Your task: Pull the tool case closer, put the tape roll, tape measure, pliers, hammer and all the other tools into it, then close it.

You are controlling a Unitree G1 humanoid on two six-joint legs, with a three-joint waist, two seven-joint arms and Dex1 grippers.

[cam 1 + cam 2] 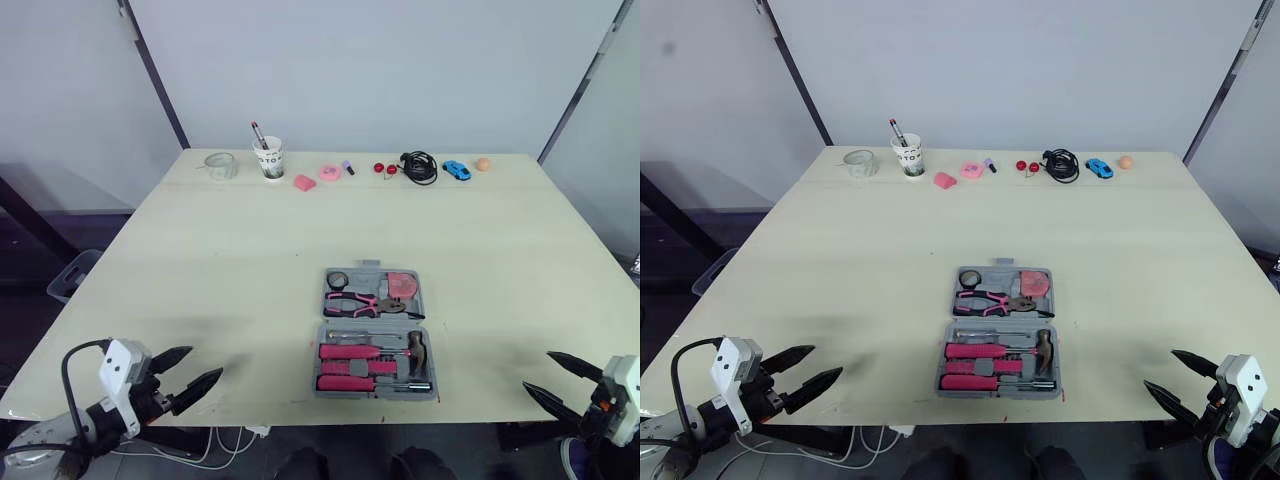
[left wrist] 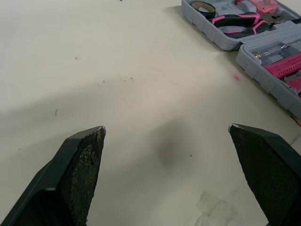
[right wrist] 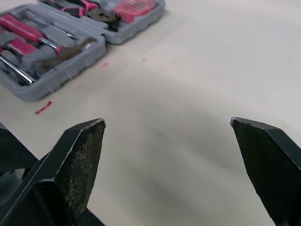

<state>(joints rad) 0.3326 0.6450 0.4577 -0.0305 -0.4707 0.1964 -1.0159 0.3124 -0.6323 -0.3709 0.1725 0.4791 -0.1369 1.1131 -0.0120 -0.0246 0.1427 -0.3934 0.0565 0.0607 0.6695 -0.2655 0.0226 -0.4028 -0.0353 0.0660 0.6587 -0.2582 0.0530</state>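
Note:
The grey tool case lies open and flat near the table's front edge, at the middle. Its far half holds a black tape roll, pink-handled pliers and a pink tape measure. Its near half holds pink-handled screwdrivers and a hammer. My left gripper hovers open at the front left, well left of the case, with nothing between its fingers. My right gripper is open at the front right corner, also apart from the case.
Along the table's far edge stand a clear round object, a paper cup with pens, small pink items, a coiled black cable, a blue toy car and an orange ball.

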